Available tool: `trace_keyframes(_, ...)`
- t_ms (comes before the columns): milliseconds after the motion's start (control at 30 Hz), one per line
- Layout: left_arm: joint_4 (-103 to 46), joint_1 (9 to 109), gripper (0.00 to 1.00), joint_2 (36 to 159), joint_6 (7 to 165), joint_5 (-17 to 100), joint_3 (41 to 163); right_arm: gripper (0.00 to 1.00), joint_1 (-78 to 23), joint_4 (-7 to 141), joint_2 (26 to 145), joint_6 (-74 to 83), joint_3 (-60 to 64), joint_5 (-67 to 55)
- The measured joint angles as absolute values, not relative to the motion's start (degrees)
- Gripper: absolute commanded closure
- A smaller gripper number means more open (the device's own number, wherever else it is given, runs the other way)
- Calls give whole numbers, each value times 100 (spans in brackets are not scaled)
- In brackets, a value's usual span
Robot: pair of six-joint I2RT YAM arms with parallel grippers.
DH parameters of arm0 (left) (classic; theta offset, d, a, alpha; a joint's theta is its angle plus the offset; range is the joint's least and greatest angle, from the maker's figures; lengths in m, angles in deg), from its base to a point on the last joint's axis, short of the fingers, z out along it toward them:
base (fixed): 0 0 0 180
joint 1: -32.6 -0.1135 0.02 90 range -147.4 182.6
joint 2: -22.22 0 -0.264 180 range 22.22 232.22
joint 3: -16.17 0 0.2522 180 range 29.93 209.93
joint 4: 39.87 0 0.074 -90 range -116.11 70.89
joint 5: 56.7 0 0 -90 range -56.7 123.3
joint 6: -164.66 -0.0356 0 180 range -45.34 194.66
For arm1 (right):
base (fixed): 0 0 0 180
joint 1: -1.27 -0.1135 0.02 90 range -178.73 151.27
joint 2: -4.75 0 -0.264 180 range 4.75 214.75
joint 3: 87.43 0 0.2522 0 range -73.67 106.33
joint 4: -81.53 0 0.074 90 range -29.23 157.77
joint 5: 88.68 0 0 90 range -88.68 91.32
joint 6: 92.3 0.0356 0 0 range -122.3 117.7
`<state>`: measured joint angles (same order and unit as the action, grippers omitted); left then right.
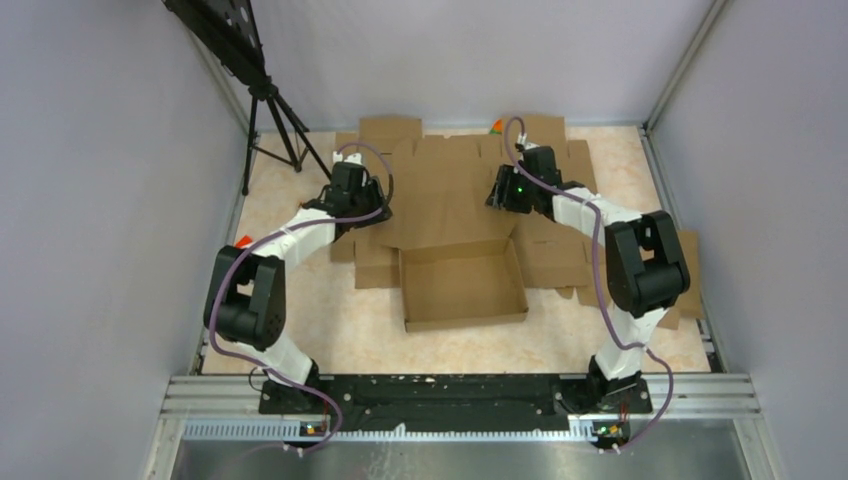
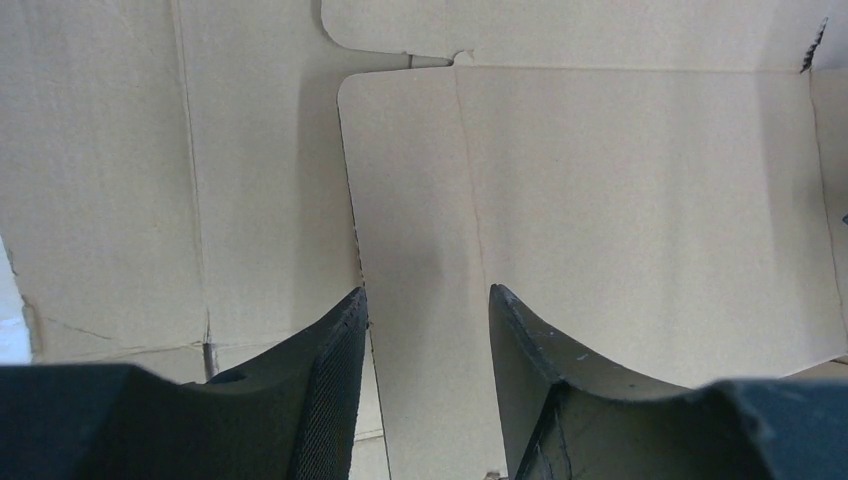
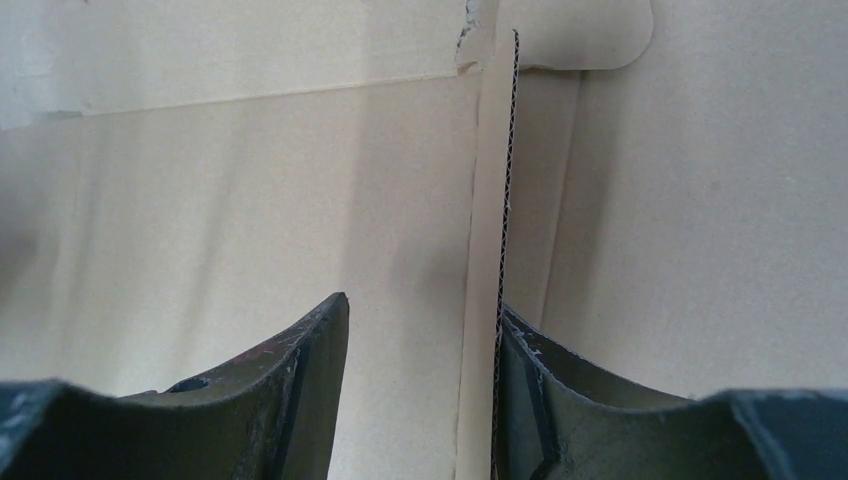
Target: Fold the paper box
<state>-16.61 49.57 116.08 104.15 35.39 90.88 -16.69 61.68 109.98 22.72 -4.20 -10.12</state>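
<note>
Both jaws spread astride paper box [image 1: 462,288] flaps [image 2: 415,210]; beige tabletop [image 1: 300,335], grey walls [image 1: 100,200].

Left arm [image 1: 290,235]: white links, bulky black joint housing [image 1: 245,300]; a purple cable [image 1: 222,300] runs along it from base to wrist; right arm [image 1: 585,212] of identical build, with its own purple cable [image 1: 598,270] and a green light [image 1: 517,186] lit on the black wrist unit; bases [image 1: 285,395] black; left gripper [image 2: 427,300] fingers [image 2: 325,400] matt black, curved, one inner face mesh-textured; right gripper [image 3: 420,305] fingers [image 3: 565,390] black, scuffed, flecked pale.
</note>
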Motion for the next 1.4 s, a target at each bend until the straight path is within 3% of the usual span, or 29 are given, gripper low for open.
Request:
trace_keyframes(200,-1657,4963,50,11569,10409,3633,9095,54,-1738,6028,10786,2132,-431,-704)
trace_keyframes(333,-1569,5031,50,11569,10413,3740,9219,67,-1776,5976,10692,2053,-431,-501)
trace_keyframes(400,-1569,5066,49,11569,10448,3838,9316,68,-1773,5930,10690,2018,-431,-407)
trace_keyframes(700,-1650,5272,49,11665,10710,4350,9528,66,-1830,5803,10690,1933,-431,-217)
trace_keyframes(1400,-900,5766,45,12441,10603,3943,10373,53,-2239,5431,10692,1830,-422,736)
